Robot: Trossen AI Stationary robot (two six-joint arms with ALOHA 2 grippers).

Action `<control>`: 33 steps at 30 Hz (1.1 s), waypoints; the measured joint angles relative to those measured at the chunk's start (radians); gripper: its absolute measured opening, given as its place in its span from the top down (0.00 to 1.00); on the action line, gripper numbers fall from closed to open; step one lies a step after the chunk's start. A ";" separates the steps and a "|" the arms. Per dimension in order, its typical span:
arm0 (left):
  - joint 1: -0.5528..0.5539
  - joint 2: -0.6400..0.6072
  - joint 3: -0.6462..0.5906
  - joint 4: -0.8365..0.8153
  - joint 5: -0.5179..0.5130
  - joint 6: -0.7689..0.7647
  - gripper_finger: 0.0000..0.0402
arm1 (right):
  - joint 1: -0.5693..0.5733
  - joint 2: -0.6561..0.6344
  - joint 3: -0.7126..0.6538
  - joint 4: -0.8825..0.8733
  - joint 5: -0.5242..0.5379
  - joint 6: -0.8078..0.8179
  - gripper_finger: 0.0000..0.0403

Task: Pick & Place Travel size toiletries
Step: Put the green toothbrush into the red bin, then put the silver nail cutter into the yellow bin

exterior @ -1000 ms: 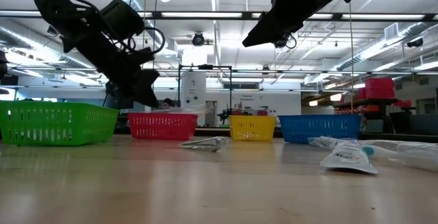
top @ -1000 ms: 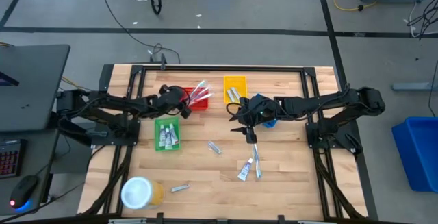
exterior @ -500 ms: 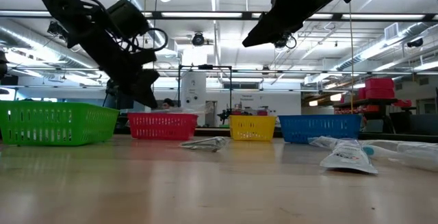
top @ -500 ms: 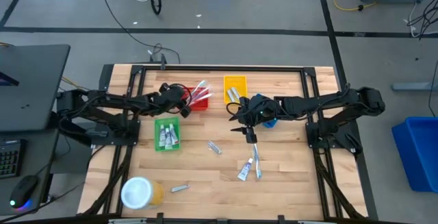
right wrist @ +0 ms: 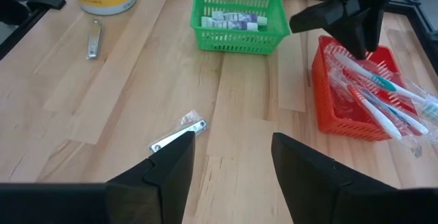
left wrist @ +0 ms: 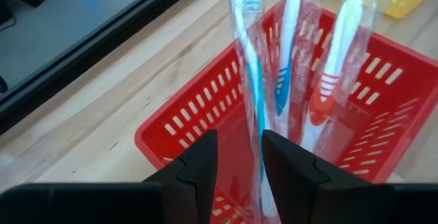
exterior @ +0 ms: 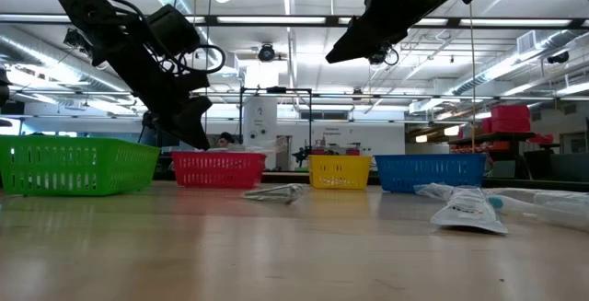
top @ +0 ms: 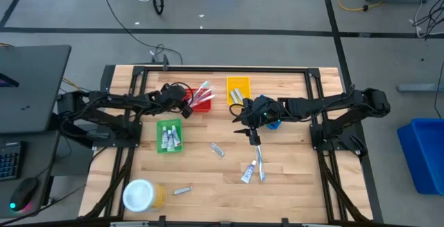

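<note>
Three wrapped toothbrushes (top: 202, 94) lean in the red basket (top: 196, 105), their ends sticking out over its rim. They also show in the left wrist view (left wrist: 287, 80). My left gripper (top: 184, 109) is open at the basket's left side. In the left wrist view its fingers (left wrist: 239, 172) stand on either side of the teal toothbrush (left wrist: 250, 94). My right gripper (top: 248, 135) hangs open and empty above mid-table. A small silver packet (right wrist: 178, 136) lies below it. Tubes (top: 248, 172) and a toothbrush (top: 261, 164) lie on the table. My left gripper's fingers (left wrist: 198, 166) stand on either side of the wrapped teal toothbrush's lower end (left wrist: 254, 148), which rests in the red basket. I cannot tell whether they touch it.
A green basket (top: 168, 135) holds several tubes. A yellow basket (top: 238, 88) and a blue basket (top: 273, 123) stand at the far middle. A white-lidded jar (top: 141, 195) and a small silver item (top: 182, 191) lie near the front left.
My left gripper has barely moved and stays at the red basket. The toothbrushes stay leaning in the basket.
</note>
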 joint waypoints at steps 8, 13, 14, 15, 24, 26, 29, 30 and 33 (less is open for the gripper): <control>0.003 0.090 0.006 0.007 0.041 -0.018 0.70 | 0.000 0.000 0.000 0.000 0.000 0.000 0.49; 0.003 0.105 0.053 -0.003 0.010 0.007 0.70 | 0.000 0.000 0.000 -0.002 0.000 0.000 0.49; 0.003 0.104 0.066 -0.004 0.010 0.024 0.70 | 0.000 0.000 0.000 -0.006 0.000 0.000 0.49; 0.003 0.103 0.081 -0.012 0.012 0.039 0.70 | 0.000 0.000 0.000 -0.010 0.000 0.000 0.49; -0.010 0.103 0.244 -0.218 0.054 0.009 0.69 | 0.005 0.000 0.000 -0.064 0.001 0.001 0.50; -0.020 0.103 0.281 -0.222 0.122 -0.033 0.69 | 0.012 0.000 0.000 -0.104 0.000 0.019 0.49; -0.051 0.103 0.316 -0.212 0.252 -0.038 0.69 | 0.030 0.000 0.000 -0.170 0.009 0.081 0.48; -0.070 0.103 0.324 -0.198 0.274 -0.025 0.69 | 0.039 0.000 -0.003 -0.182 0.012 0.099 0.47; -0.134 0.103 0.327 -0.117 0.285 -0.023 0.69 | 0.076 0.000 -0.042 -0.182 0.013 0.139 0.45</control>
